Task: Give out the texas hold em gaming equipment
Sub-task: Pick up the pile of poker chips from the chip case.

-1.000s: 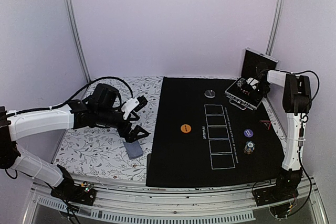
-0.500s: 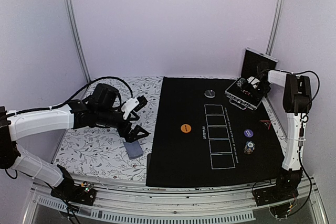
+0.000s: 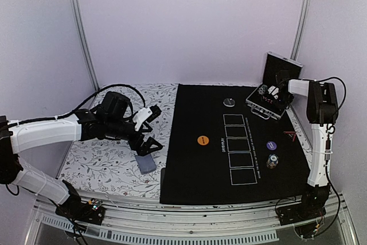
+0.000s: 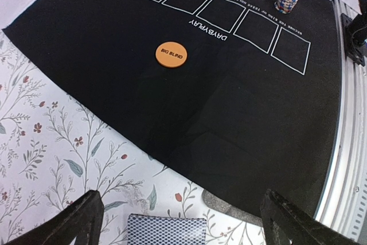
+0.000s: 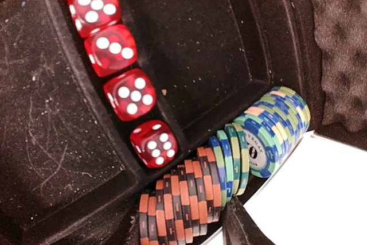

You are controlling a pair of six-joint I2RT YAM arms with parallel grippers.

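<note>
- Left gripper (image 3: pixel 148 145) spread wide just above the cards (image 4: pixel 166 229) on the floral cloth (image 4: pixel 57 142)
- Orange disc (image 4: pixel 171 54) on the mat (image 4: pixel 229 113) at 12 o'clock from the cards, chip stack (image 4: pixel 286 0) at 1 o'clock
- Right gripper (image 3: pixel 269 91) in the case (image 3: pixel 265 109) over chips (image 5: pixel 229 170) and dice (image 5: pixel 132 94); cannot tell its grip
</note>
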